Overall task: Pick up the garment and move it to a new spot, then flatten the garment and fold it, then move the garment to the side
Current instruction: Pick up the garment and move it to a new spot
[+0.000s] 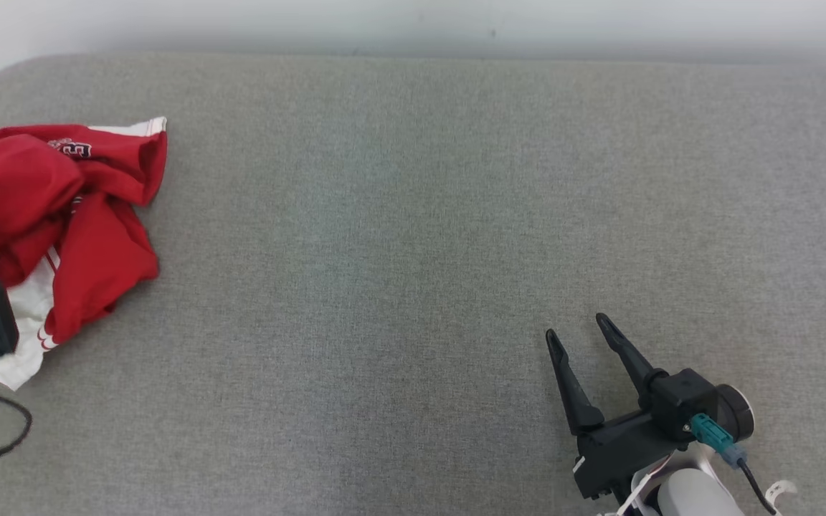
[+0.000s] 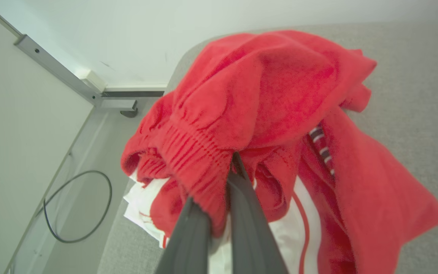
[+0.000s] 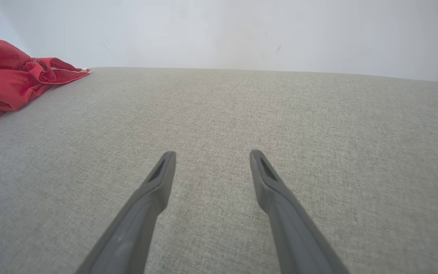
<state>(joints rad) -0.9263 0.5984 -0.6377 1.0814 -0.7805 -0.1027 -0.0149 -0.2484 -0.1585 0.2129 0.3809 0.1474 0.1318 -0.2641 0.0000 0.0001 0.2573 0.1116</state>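
Note:
The garment [image 1: 76, 208] is a crumpled red piece with white panels and striped trim, lying at the far left of the grey cushioned surface [image 1: 413, 236]. In the left wrist view my left gripper [image 2: 219, 179] is shut on the garment [image 2: 264, 95], pinching its ribbed red hem between the two dark fingers. In the head view the gripper's dark body sits at the left edge, with its fingertips hidden in the cloth. My right gripper [image 1: 576, 325] rests open over bare fabric at the lower right, far from the garment [image 3: 10, 80]. Nothing lies between the fingers of the right gripper [image 3: 212, 153].
A pale wall runs behind the surface. The rounded left corner of the cushion lies just beyond the garment, with floor, a metal rail [image 2: 55, 72] and a looped black cable [image 2: 78, 205] below it. Another black cable [image 1: 4, 430] hangs at the lower left.

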